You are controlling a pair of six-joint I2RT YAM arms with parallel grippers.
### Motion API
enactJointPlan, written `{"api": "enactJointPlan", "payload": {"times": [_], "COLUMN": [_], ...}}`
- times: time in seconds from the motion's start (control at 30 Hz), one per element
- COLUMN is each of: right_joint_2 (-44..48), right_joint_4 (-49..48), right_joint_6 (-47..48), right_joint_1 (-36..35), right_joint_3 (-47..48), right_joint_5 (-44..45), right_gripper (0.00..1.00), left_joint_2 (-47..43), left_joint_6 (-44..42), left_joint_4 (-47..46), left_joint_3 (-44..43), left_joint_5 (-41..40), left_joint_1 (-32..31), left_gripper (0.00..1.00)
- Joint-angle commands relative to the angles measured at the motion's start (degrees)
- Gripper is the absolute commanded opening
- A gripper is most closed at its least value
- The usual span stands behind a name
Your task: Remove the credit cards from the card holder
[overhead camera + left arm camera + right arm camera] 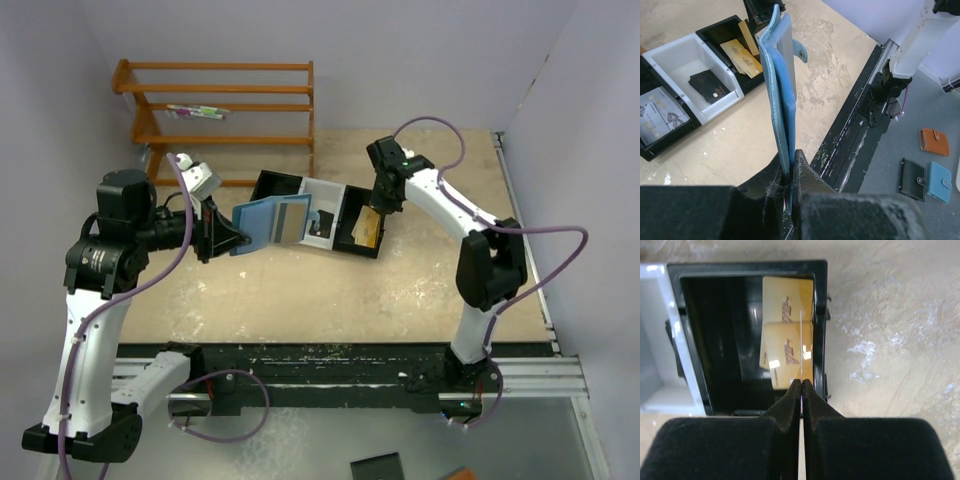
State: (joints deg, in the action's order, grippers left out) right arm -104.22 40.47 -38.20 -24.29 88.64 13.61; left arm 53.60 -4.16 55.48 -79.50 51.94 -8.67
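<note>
**A:** From above, where's the wallet?

**B:** The left gripper (230,240) is clamped on one edge of the blue card holder (268,222). The holder is open and held off the table beside the three-compartment tray (268,182). The right gripper (383,205) hangs over the tray's right black bin, with gold cards (368,230) beneath it.

**A:** Left wrist?

**B:** The holder stands edge-on between the fingers. A black card (710,86) lies in the white bin and silver cards (657,122) in the black bin beside it. A pale slab sits inside the holder; pocket or card, I can't tell.

**A:** Right wrist?

**B:** The jaws are pinched on a thin card (801,345), edge-on above two gold ones. I'd judge most cards are out. This one needs dropping, then the holder needs checking.
</note>
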Motion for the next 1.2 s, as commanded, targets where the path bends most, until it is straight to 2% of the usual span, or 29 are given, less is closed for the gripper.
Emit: {"api": "enactJointPlan", "payload": {"times": [0.0,0.33,0.57,0.77,0.97,1.17], "right_joint_2": [-4.92,-20.85,-22.06,-21.98,-21.71,-22.96], "right_joint_4": [2.76,18.99,18.0,18.71,14.95,16.84], "right_joint_6": [-3.85,-8.66,-10.26,-11.23,-9.48,-10.86], "right_joint_1": [-1.4,-7.87,-8.31,-8.5,-8.49,-8.55], "right_joint_3": [5.85,25.2,23.8,27.32,27.36,27.58], "right_joint_5": [7.65,18.99,18.34,18.52,17.31,14.93], "right_gripper": [0.0,0.0,0.0,0.0,0.14,0.17], "left_joint_2": [-0.97,-1.54,-1.75,-2.09,-1.88,-2.0], "left_joint_6": [-0.58,0.34,0.09,-0.04,0.19,0.02], "left_joint_4": [-1.67,-1.61,-1.52,-1.35,-0.87,-0.49], "left_joint_3": [-1.01,-1.41,-1.32,-1.44,-2.63,-3.26], "left_joint_5": [2.33,3.26,3.91,4.04,4.27,4.48], "left_joint_1": [0.06,0.05,0.05,0.06,0.05,0.06], "left_gripper": [0.0,0.0,0.0,0.0,0.0,0.0]}}
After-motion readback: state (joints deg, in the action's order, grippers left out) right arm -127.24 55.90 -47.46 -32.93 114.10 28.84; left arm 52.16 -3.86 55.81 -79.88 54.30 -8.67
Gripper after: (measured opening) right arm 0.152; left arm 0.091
